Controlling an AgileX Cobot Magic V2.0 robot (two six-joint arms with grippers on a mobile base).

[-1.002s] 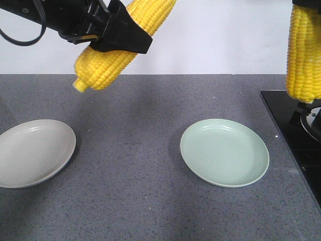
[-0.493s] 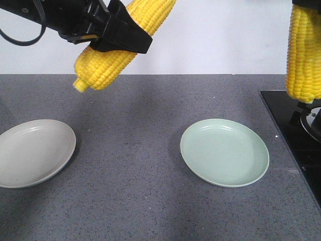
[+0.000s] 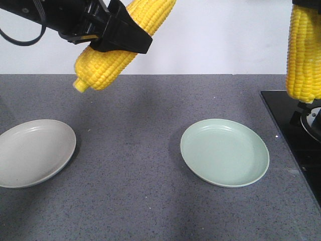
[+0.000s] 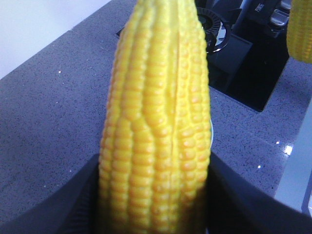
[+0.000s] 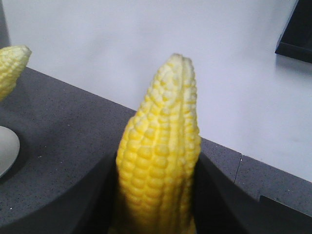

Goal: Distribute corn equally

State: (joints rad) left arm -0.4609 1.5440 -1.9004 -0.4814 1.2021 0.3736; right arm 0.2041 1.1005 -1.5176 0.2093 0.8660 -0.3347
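Note:
My left gripper (image 3: 123, 37) is shut on a yellow corn cob (image 3: 108, 63) held high over the counter at the upper left. The cob is tilted, with its stem end down and to the left. In the left wrist view this corn (image 4: 156, 97) fills the frame between the dark jaws of the left gripper (image 4: 156, 200). A second corn cob (image 3: 303, 55) hangs upright at the far right edge. In the right wrist view my right gripper (image 5: 156, 204) is shut on it (image 5: 161, 146). Both cobs are well above the plates.
A pale grey plate (image 3: 30, 150) lies at the left and a light green plate (image 3: 224, 152) at centre right, both with nothing on them, on the dark speckled counter (image 3: 130, 175). A black cooktop (image 3: 288, 120) sits at the right edge, below the right cob.

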